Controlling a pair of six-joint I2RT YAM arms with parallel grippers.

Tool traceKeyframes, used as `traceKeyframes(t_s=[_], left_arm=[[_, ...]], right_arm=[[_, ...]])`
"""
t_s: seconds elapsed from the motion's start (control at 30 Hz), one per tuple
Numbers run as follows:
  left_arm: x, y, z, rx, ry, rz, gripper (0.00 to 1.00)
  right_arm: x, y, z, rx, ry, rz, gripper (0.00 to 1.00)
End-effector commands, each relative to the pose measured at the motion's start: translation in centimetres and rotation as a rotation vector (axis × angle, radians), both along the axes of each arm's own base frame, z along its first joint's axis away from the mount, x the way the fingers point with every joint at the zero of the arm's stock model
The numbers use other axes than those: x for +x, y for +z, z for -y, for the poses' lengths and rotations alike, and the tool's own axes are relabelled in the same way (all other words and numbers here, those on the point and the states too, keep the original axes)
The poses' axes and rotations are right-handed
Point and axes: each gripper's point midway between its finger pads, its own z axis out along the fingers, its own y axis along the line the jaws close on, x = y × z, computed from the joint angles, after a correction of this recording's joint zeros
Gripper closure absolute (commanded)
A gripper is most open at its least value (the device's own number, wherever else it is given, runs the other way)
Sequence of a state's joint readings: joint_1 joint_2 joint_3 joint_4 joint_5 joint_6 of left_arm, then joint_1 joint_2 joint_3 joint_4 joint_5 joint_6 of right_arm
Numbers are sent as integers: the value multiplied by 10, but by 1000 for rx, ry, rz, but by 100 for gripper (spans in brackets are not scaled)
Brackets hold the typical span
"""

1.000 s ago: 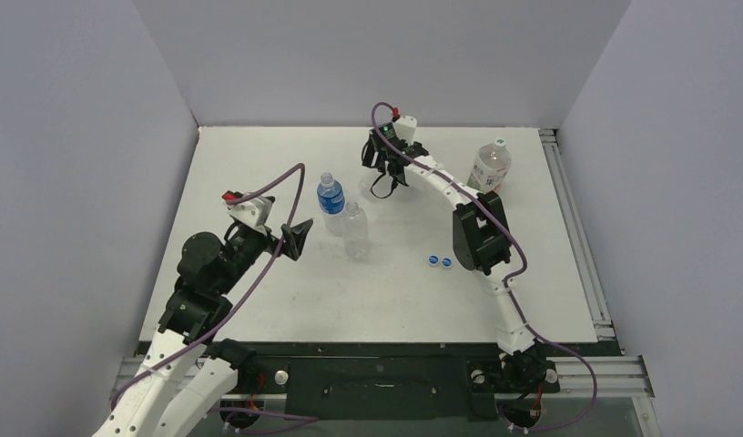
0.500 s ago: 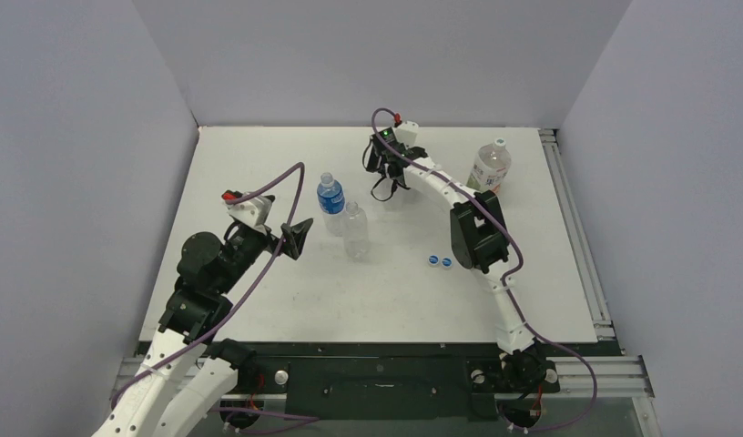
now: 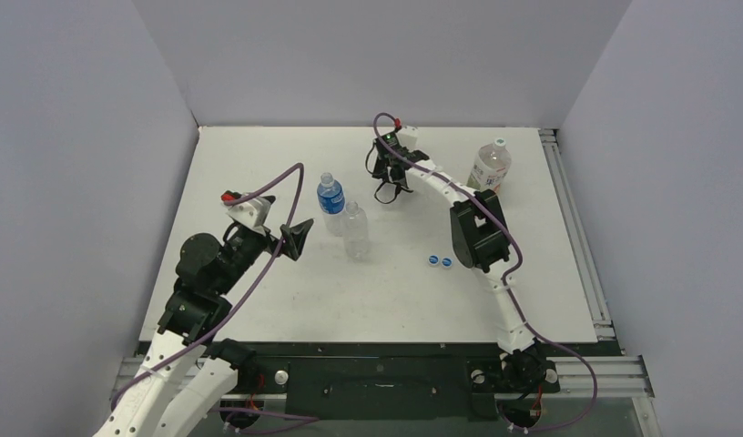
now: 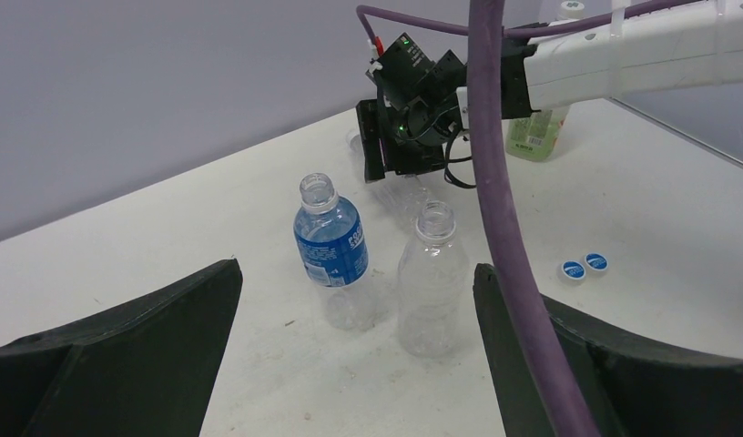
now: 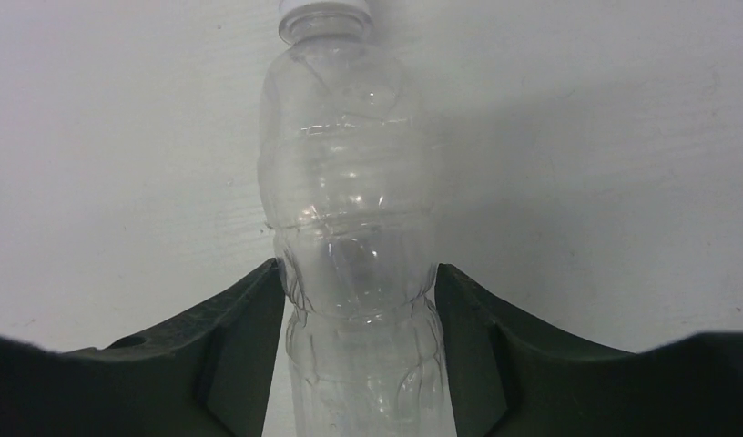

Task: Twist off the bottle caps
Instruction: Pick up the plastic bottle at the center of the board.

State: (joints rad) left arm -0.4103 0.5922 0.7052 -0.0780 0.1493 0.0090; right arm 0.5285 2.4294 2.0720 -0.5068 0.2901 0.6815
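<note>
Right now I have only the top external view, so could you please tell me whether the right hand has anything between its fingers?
Observer: Yes. The right wrist view shows a clear plain plastic bottle lying on its side on the white table. The right hand has its fingers against both sides of the body.
Operator: Thank you. Is that bottle capped?
Observer: Yes. A pale round plastic cap sits on its neck at the top edge of that view, pointing away from the hand.

Two blue caps [image 3: 432, 260] loose, two bottles [image 3: 354, 232] uncapped, upright
</note>
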Motion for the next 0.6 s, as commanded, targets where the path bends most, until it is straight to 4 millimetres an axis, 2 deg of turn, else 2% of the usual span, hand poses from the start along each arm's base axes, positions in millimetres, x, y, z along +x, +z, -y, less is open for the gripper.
traceKeyframes(t_s=[0.0,0.1,0.13,0.17,0.23,0.27,0.33,0.37,0.43,0.5,0.53,0.57], left_arm=[[-5,16,3,-53,-25,28,3],[-6,19,3,-67,-22,22,3],[-6,19,3,-69,-24,19,3],[-7,22,3,-74,-25,20,3],[-9,25,4,-78,-37,22,4],[-11,26,6,-82,-46,22,3],[-13,26,7,-88,-57,9,3],[-14,27,8,-93,-61,5,3],[-15,26,9,-98,-67,-3,3],[-16,28,10,-107,-75,-7,3],[-17,31,10,-110,-80,-6,3],[-18,32,11,-118,-81,-9,3]], right_arm=[[-10,-1,8,12,30,-38,53],[-14,-9,11,28,49,-72,56],[-17,-14,11,51,61,-91,51],[-18,-16,12,69,62,-100,43],[-20,-20,16,106,63,-120,37],[-21,-20,20,120,61,-120,36],[-21,-13,23,145,69,-110,42],[-20,-10,26,154,73,-107,49],[-18,6,27,171,89,-71,56],[-18,41,28,189,104,-1,60],[-20,47,29,191,110,18,61],[-21,73,29,203,123,70,62]])
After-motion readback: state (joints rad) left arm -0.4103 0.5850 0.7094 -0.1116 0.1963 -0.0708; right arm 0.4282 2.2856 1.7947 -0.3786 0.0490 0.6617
